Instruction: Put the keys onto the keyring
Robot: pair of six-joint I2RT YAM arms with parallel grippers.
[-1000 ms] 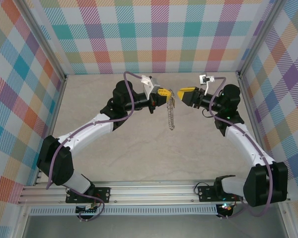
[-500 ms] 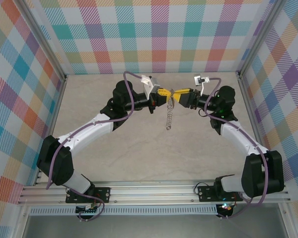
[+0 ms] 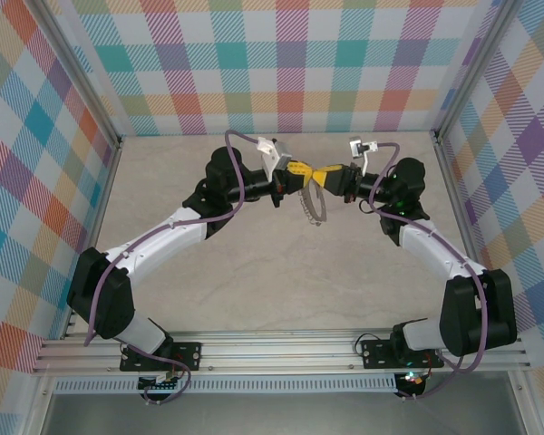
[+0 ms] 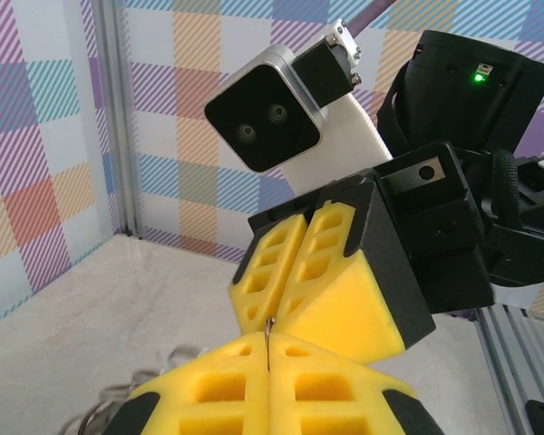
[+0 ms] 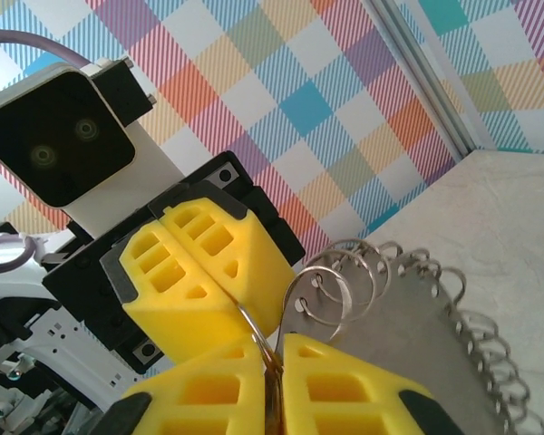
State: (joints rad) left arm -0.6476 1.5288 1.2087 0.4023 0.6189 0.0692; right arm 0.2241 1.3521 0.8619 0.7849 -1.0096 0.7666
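Dangling over the bench (image 3: 254,272) in the top view, the keyring (image 3: 315,203) is hanging where two tips are meeting: the left pincer (image 3: 304,172) is pinching its top edge from the left, the right pincer (image 3: 329,173) from the right. From the left wrist, both pairs of yellow fingers (image 4: 335,299) are pressing together on a metal sliver. From the right wrist, its loops are fanning beside the pinched wire. I cannot tell where the key is; seemingly the ring is being steadied, and threading is calling for locating it.
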